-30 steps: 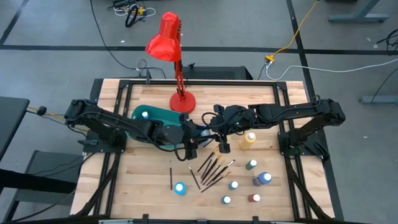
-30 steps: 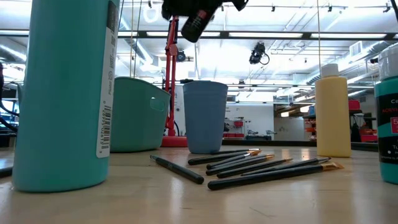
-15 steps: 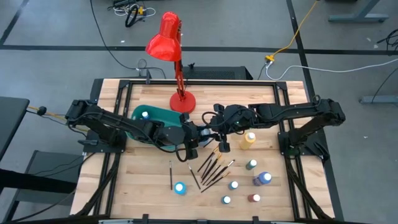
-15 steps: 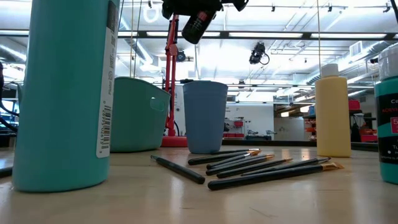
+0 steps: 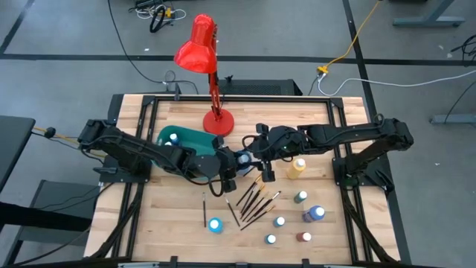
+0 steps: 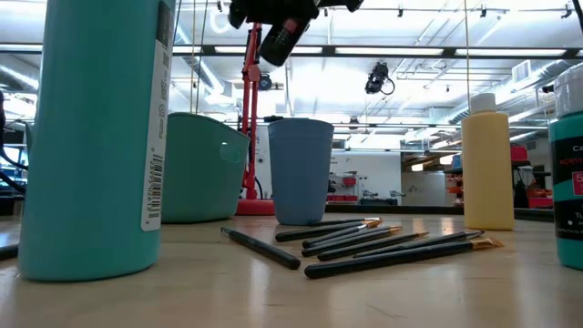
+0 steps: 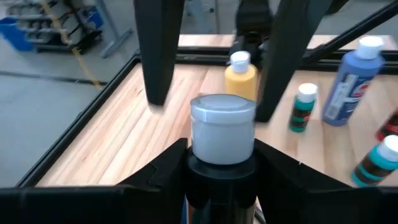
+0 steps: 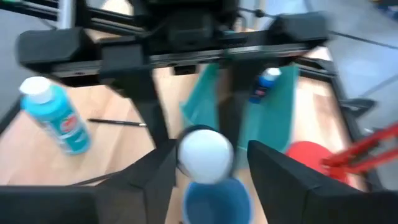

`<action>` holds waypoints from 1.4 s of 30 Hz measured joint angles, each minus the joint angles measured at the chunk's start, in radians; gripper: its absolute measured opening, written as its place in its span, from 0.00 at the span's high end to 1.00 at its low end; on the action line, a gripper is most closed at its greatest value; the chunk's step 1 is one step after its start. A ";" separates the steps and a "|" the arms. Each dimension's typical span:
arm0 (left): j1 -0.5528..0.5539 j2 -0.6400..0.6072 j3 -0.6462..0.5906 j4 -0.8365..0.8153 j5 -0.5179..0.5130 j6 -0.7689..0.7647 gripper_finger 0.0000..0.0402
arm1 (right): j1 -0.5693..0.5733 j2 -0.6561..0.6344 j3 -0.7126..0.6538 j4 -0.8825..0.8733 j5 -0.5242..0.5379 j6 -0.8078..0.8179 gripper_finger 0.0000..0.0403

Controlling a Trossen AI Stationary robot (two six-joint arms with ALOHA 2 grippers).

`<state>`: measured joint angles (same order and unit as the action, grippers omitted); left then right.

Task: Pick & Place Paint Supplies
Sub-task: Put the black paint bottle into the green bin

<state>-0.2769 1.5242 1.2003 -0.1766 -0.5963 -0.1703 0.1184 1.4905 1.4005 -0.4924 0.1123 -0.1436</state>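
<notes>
High view, table centre: left gripper [image 5: 232, 167] reaching in from the left, right gripper [image 5: 253, 158] from the right, tips almost meeting. Left wrist view: pinches a white-capped paint bottle [image 7: 222, 127] between the left fingers [image 7: 163, 167]. Right fingers [image 7: 158, 56] spread either side of the cap, clear of it. Low view: hangs tilted, high above the blue cup [image 6: 302, 173]. Nearer than the cup, brushes [image 5: 256, 199] fanned on the wood; yellow bottle [image 5: 297, 167] just right of the grippers; small bottles [image 5: 280, 222] at near right; turquoise bottle [image 5: 215, 225] near, left of the brushes; teal bin [image 5: 195, 138] left, holding one more bottle [image 5: 173, 136]
</notes>
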 joint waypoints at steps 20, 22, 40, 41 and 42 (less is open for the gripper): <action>-0.208 -0.080 0.000 -0.720 -0.534 -0.772 0.58 | 0.000 -0.095 0.001 -0.063 0.055 0.066 0.49; -0.210 -0.080 -0.014 -0.791 -0.547 -0.898 0.58 | 0.000 -0.090 0.001 -0.068 0.055 0.065 0.49; -0.082 -0.064 -0.378 -0.615 -0.619 -1.358 0.60 | -0.001 -0.089 0.000 -0.065 0.054 0.057 0.49; -0.075 -0.064 -0.401 -0.563 -0.617 -1.338 0.60 | -0.001 -0.089 0.000 -0.066 0.054 0.057 0.49; -0.067 -0.064 -0.422 -0.507 -0.615 -1.317 0.59 | 0.000 -0.089 0.000 -0.065 0.054 0.057 0.49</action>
<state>-0.3442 1.4601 0.7787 -0.6840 -1.2113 -1.4876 0.1181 1.4017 1.4006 -0.5579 0.1665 -0.0869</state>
